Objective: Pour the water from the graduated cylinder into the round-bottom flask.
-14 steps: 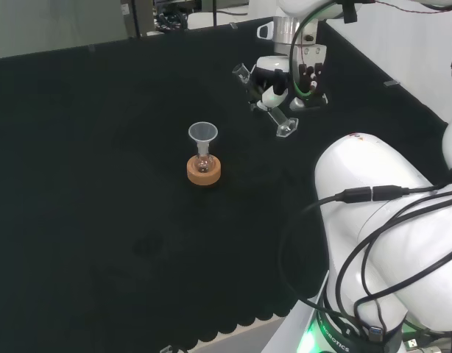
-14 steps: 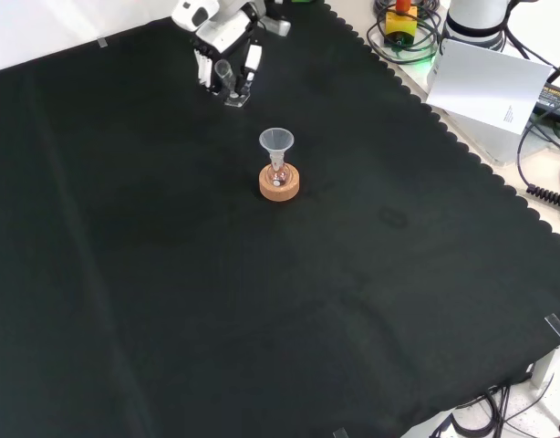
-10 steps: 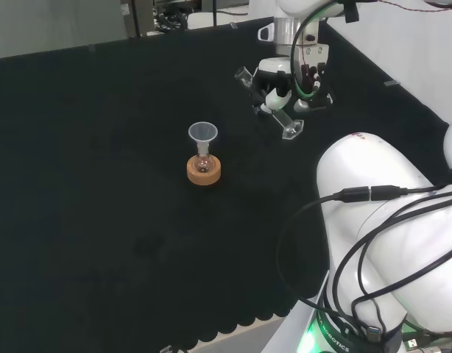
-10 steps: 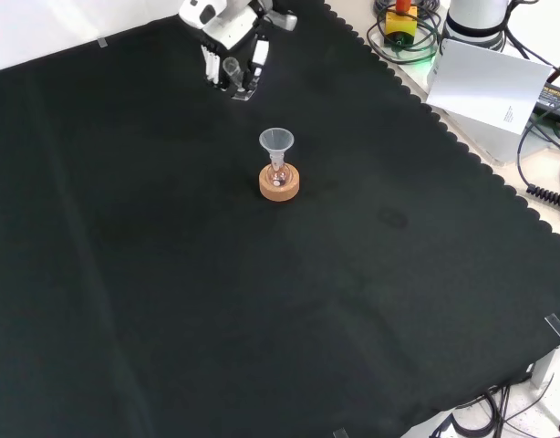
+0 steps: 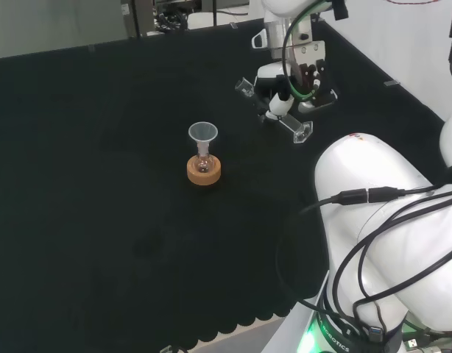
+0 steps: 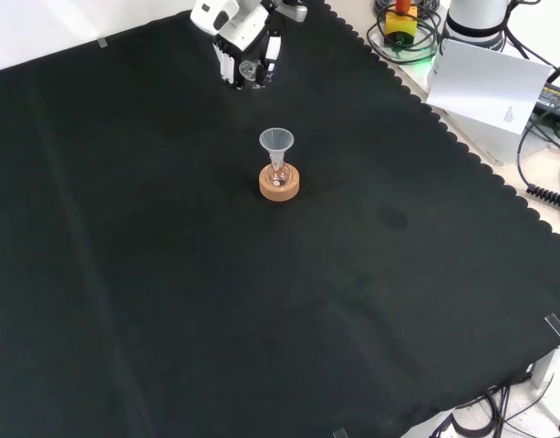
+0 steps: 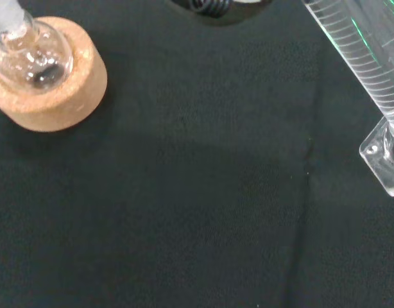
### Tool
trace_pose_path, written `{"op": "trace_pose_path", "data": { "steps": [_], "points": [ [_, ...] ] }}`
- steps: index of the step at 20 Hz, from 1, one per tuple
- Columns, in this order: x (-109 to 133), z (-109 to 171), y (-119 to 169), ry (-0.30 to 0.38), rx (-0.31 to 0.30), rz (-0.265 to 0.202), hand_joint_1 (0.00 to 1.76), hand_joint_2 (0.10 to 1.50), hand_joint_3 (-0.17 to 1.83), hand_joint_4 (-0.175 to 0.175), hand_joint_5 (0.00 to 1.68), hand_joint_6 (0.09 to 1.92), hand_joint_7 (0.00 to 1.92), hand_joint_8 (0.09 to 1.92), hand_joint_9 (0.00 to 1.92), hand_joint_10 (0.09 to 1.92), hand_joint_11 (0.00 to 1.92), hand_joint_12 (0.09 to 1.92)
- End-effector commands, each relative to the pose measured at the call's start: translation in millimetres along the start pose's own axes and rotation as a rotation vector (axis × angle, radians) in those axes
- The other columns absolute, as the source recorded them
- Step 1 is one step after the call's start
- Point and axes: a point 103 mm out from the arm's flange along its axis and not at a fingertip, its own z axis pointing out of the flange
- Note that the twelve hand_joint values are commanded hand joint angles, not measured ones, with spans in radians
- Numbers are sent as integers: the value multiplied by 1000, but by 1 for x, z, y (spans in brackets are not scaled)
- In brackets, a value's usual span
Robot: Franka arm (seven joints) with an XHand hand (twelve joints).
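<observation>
- The robot hand [image 5: 294, 79] sits in the upper right of the head view, above the black cloth of the desk [image 5: 101, 184], with its fingers curled round a clear graduated cylinder [image 5: 274, 116].
- The graduated cylinder is tilted in that view: its open mouth points to the upper left and its flat clear foot sits lower right, clear of the cloth.
- In the front view the robot hand [image 6: 243, 41] is near the top of the frame, left of centre, with the cylinder [image 6: 254, 71] showing below its fingers.
- The round-bottom flask [image 5: 204, 163] stands upright in a cork ring [image 5: 204, 173] near the middle of the head view, well apart from the robot hand and to its lower left.
- A clear funnel [image 5: 203, 135] sits in the flask's neck, its wide mouth up.
- In the front view the funnel [image 6: 276, 143], flask and cork ring [image 6: 279, 185] stand below the hand, slightly right of it.
- The wrist view shows the cylinder's ribbed scale [image 7: 360, 61] and its hexagonal foot, with the flask's bulb [image 7: 31, 56] resting in the cork ring [image 7: 56, 96] across the cloth from it.
- Whether the cylinder holds water cannot be told.
</observation>
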Motion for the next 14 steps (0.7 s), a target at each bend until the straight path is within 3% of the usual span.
{"op": "trace_pose_path", "data": {
  "steps": [1,11,14],
  "points": [
    [13,-1,-2,-66,60,-4,1504,1044,-6,-143,964,712,882,1078,1246,722,1239,681],
    [37,-3,-2,-175,166,15,1503,1044,-5,-142,975,716,880,1082,1244,724,1239,681],
    [45,-2,-2,-229,205,31,1389,1109,14,-131,977,710,924,1115,1314,418,1236,684]
  ]
}}
